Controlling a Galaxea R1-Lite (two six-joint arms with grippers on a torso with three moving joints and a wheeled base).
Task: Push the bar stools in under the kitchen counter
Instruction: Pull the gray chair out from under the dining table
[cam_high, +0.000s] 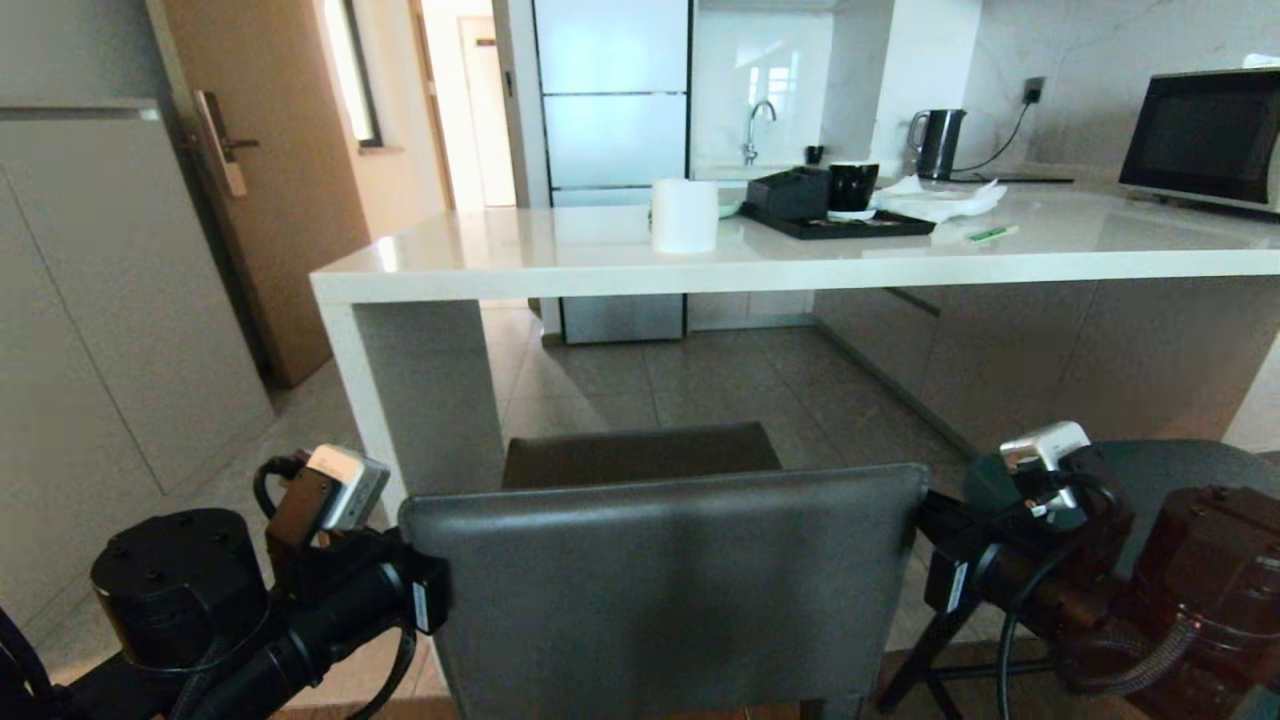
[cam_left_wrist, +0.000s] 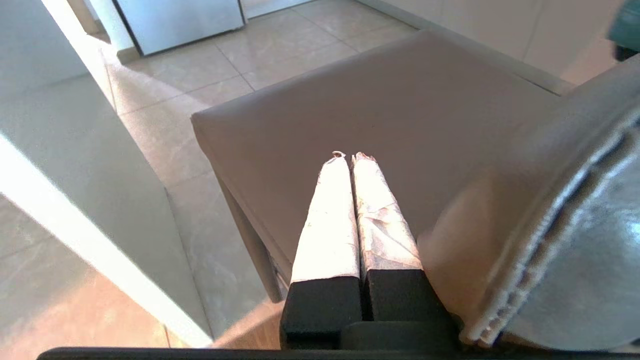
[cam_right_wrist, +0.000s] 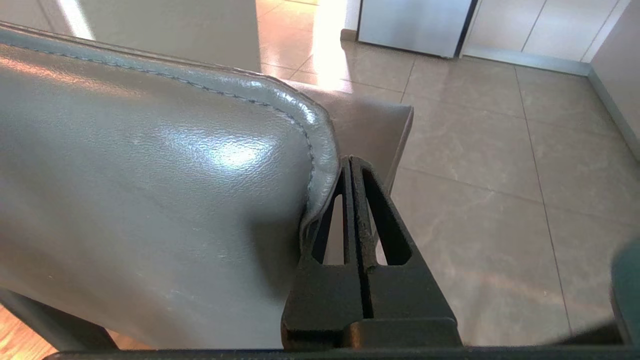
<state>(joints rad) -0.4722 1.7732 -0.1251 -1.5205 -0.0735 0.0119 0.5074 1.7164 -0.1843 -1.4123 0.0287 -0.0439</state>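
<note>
The grey leather bar stool stands right before me, its backrest (cam_high: 660, 580) filling the lower middle and its seat (cam_high: 640, 455) pointing toward the kitchen counter (cam_high: 800, 265). The seat lies short of the white slab's edge, beside the counter's side panel (cam_high: 430, 400). My left gripper (cam_left_wrist: 350, 156), with white-wrapped fingers, is shut and reaches past the backrest's left edge (cam_left_wrist: 575, 225) over the seat (cam_left_wrist: 375, 110). My right gripper (cam_right_wrist: 350, 160) is shut, its black fingers pressed against the backrest's right edge (cam_right_wrist: 150, 175). The teal bar stool (cam_high: 1180, 470) stands at the right, largely hidden behind my right arm.
On the counter are a white paper roll (cam_high: 684, 215), a black tray with containers (cam_high: 840, 225), a kettle (cam_high: 938, 142) and a microwave (cam_high: 1205, 135). A fridge (cam_high: 612, 100) stands beyond. Tiled floor (cam_high: 720, 380) runs under the slab. A wooden door (cam_high: 270, 180) is at left.
</note>
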